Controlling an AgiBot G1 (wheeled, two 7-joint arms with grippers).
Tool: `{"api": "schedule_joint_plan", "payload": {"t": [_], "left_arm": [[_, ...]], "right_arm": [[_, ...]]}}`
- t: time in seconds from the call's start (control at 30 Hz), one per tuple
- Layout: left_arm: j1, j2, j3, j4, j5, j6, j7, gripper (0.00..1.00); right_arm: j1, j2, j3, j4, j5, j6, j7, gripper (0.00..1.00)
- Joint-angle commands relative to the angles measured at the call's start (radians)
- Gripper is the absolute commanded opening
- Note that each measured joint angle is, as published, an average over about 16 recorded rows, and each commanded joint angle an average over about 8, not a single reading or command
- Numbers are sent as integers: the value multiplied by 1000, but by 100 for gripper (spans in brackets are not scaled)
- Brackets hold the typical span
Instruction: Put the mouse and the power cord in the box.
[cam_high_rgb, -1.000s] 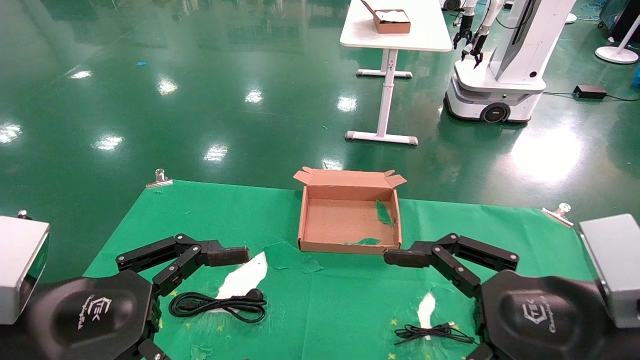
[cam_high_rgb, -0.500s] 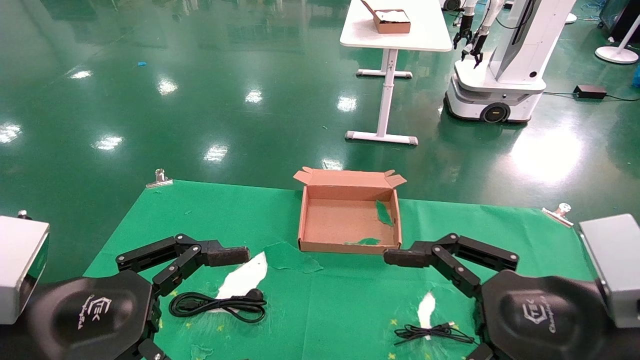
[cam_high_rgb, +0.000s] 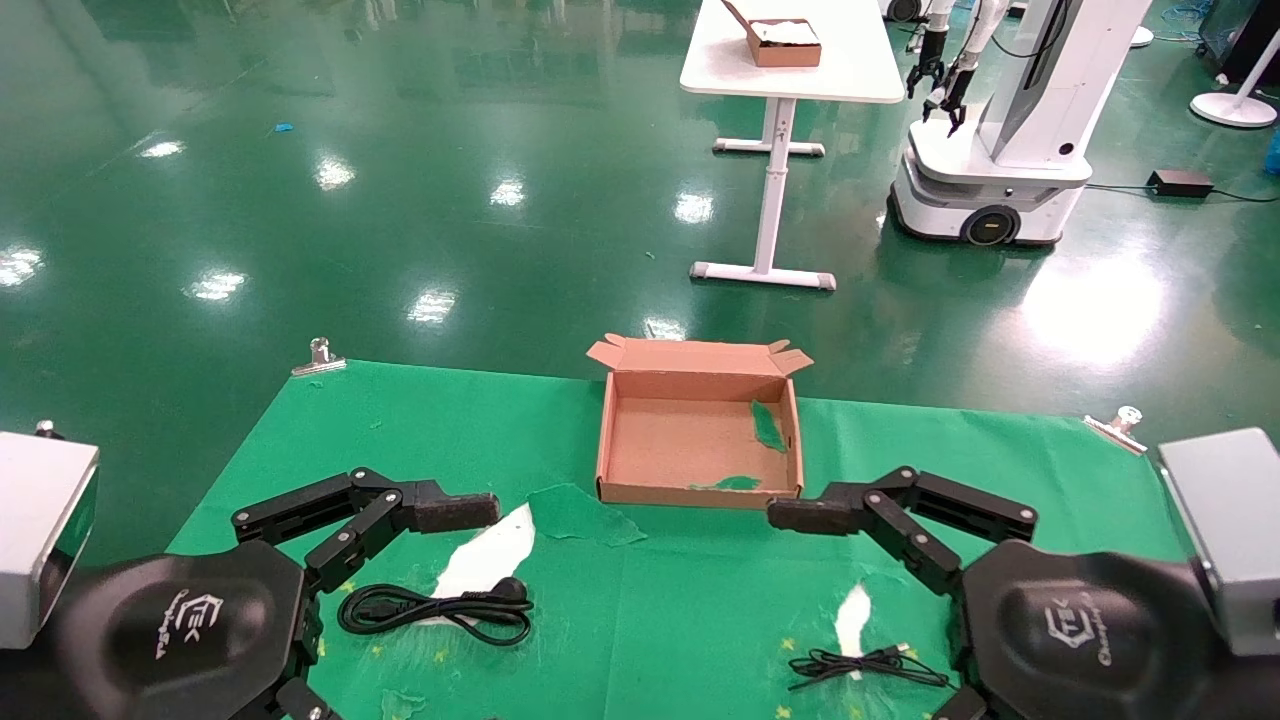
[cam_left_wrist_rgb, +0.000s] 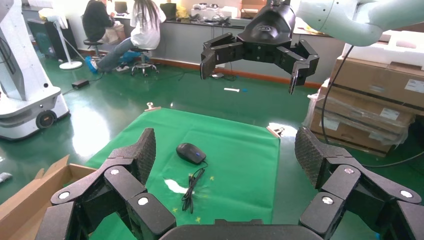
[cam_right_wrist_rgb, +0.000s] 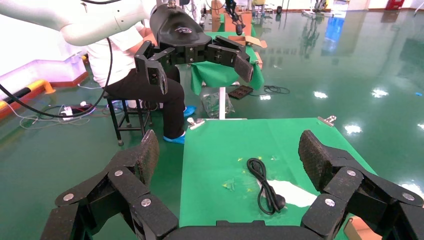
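A green cloth (cam_high_rgb: 700, 590) is spread over the tabletop and held at its far corners by metal clips (cam_high_rgb: 318, 356). The box (cam_high_rgb: 698, 478) is set at the middle of the far edge, open at the top, with green scraps stuck to its inside and nothing else seen within it. The power cord (cam_high_rgb: 435, 606) is laid near the front left corner of the tabletop, wound in a long loop, with its plug resting on a white patch (cam_high_rgb: 490, 553) where the cloth is torn. The mouse (cam_left_wrist_rgb: 190, 152) is seen only in the left wrist view, lying on the cloth toward the right edge of the tabletop; its thin cable (cam_high_rgb: 868, 664) is bunched near the front right corner, just beside a smaller white tear. The left gripper (cam_left_wrist_rgb: 227, 159) is held above the front left part of the tabletop, near the power cord but apart from it, with its fingers (cam_left_wrist_rgb: 137, 155) spread wide and nothing between them. The right gripper (cam_right_wrist_rgb: 230, 160) is held above the front right part, near the thin cable, its fingers (cam_right_wrist_rgb: 315, 155) likewise spread wide and empty. Beyond the tabletop, a white table (cam_high_rgb: 790, 50) carrying another brown box and a white wheeled robot (cam_high_rgb: 1010, 130) are seen on the glossy green floor (cam_high_rgb: 400, 200).
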Motion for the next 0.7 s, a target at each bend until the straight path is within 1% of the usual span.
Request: {"api": "schedule_joint_plan", "payload": {"t": [0.03,0.1,0.2,0.33,0.5,0.63,0.7], "left_arm": [[4,0,-3,0,-7,0,1,100],[-10,-1,12,-4,28,2,-1,100],[-49,-1,55,-10,133,6,-13,100],[-129,15,141,-12,345,8,-48,100],[-225,64,246,20,617,-4,-87,100],[-273,101,295,59,743,-16,-98,100],[-282,110,305,70,770,-20,-99,100]], "right_arm": [[0,-1,3,0,6,-1,0,100],[-6,10,-8,-1,-28,2,-7,100],[-11,30,-35,1,-112,7,-15,100],[13,45,-90,12,-264,6,-20,100],[71,37,-150,7,-434,6,-3,100],[105,24,-173,-6,-494,14,37,100],[113,19,-177,-8,-503,15,50,100]]}}
